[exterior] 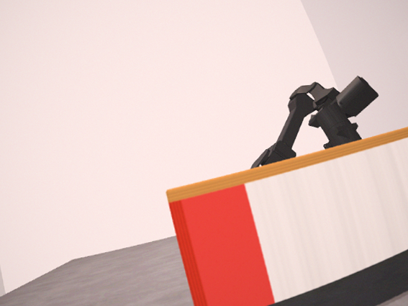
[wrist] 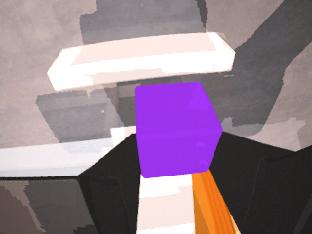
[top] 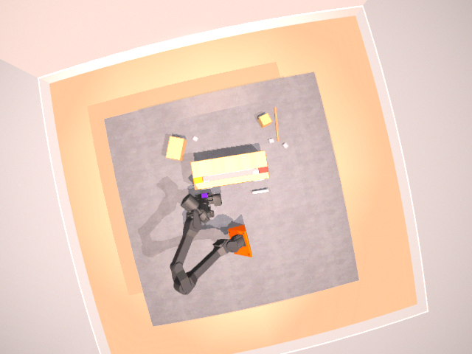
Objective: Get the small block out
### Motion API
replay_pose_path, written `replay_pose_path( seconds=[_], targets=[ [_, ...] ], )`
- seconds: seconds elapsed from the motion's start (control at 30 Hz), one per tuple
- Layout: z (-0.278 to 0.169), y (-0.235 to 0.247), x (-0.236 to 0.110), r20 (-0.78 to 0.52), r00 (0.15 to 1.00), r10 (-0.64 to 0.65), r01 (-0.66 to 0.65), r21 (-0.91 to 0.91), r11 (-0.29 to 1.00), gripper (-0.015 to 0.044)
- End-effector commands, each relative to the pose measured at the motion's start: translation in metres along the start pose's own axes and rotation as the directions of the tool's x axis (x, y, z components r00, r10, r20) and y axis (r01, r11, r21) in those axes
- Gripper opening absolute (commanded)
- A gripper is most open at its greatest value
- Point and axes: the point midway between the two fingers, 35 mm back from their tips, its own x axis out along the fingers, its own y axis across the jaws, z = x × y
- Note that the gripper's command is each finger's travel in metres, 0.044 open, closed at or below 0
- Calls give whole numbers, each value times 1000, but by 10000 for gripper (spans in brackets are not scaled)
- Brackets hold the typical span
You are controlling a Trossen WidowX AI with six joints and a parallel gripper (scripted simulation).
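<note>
The purple block point(top: 204, 195) point(wrist: 171, 109) is outside the box, just in front of its yellow-marked end in the top view. My gripper point(top: 205, 198) point(wrist: 170, 136) is shut on the purple block, one dark finger on each side in the wrist view. Its height above the table is unclear. The box point(top: 228, 161) point(exterior: 348, 219) stands close behind the gripper, with a yellow patch point(top: 198, 179) at its left end and a red patch point(top: 263, 169) at its right end. In the exterior view the box hides the fingers and block.
A white bar point(wrist: 146, 63) lies beyond the block in the wrist view. A small white strip point(top: 259, 191) lies before the box's right end. Behind the box are two yellow blocks point(top: 175, 147) point(top: 265, 119), a thin orange stick point(top: 276, 123) and small white cubes point(top: 195, 139) point(top: 285, 144).
</note>
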Motion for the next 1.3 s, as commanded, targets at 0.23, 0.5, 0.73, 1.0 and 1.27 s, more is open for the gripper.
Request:
replay_pose_path(
  seconds=[0.23, 0.5, 0.73, 1.0, 1.27],
  targets=[
    [-13, -3, -34, -3, 1000, -12, 12, -32, 999, 0],
    [-13, 1, -38, 10, 1000, -11, 8, 239, 971, 0],
    [-12, 4, -43, 25, 1000, -12, -2, 510, 860, 0],
    [-11, 8, -48, 39, 999, -16, -20, 766, 642, 0],
    [-10, 12, -54, 53, 998, -23, -42, 935, 352, 0]
  ],
)
